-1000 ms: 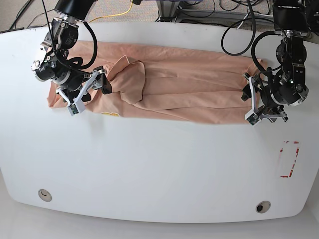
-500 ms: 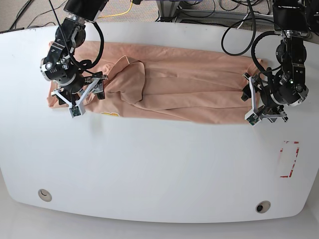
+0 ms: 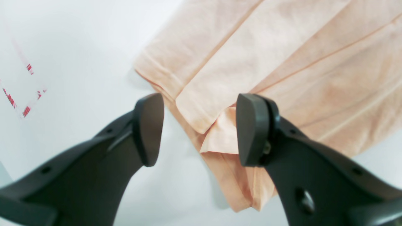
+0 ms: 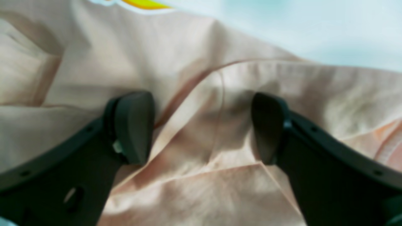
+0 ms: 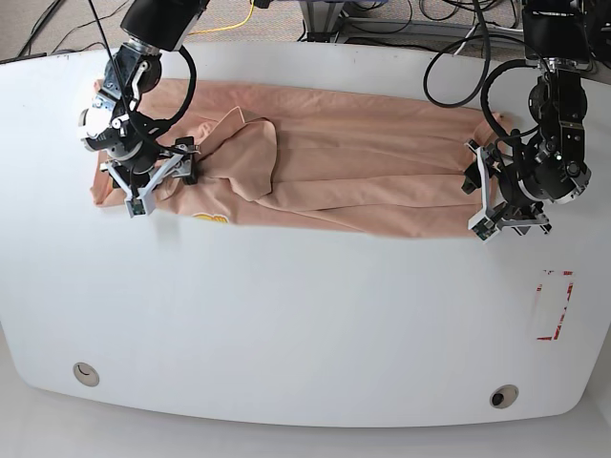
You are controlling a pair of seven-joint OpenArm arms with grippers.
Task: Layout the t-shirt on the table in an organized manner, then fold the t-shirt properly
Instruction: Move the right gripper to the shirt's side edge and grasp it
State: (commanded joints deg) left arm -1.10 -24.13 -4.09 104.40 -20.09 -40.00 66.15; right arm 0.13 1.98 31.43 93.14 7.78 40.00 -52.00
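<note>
The peach t-shirt lies stretched in a long band across the back of the white table, with a bunched fold left of its middle. My right gripper hovers low over the shirt's left end. In the right wrist view this gripper is open, with creased fabric under the gap and the yellow print just beyond. My left gripper is at the shirt's right end. In its wrist view it is open, straddling the layered hem corner.
A red-outlined rectangle is marked on the table at the right, also seen as the red mark. Two small round holes sit near the front edge. Cables hang behind the back edge.
My right gripper has moved left and back over the shirt's left end and turned a little. The left arm and the shirt have stayed in place.
</note>
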